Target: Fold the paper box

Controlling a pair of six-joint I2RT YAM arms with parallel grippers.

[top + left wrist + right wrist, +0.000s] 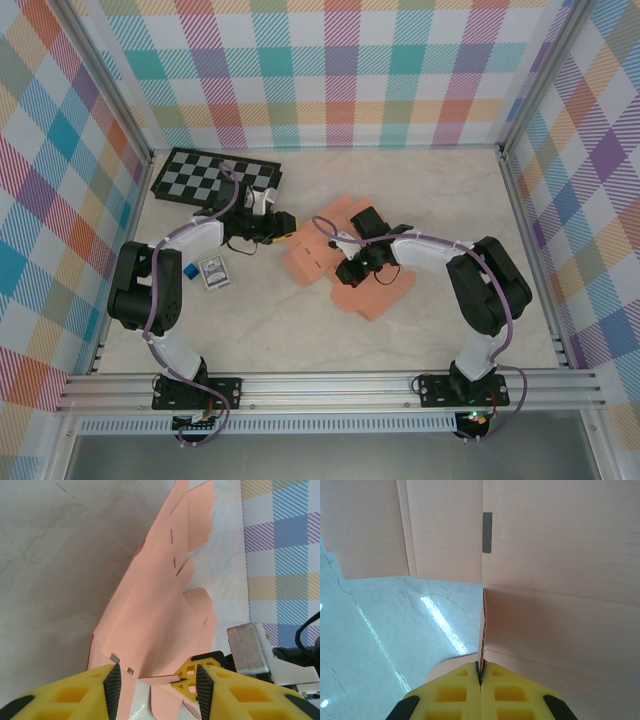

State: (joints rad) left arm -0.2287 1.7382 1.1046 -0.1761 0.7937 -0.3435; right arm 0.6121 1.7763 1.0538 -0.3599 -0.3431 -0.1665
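A: Where was the paper box?
B: Mid-table, a mostly flat cut sheet lying between both arms. Folding had barely started, I'd judge.
A: Grippers?
B: Right gripper pressed together, apparently pinching a flap edge. Left gripper stood apart, with a flap tip between its jaws, unclamped.
A: Next?
B: Probably the left needed to bite that flap and turn it along its crease, with the right anchoring.
A: Anything inside?
B: Nothing; only a panel and a flap stood so far.
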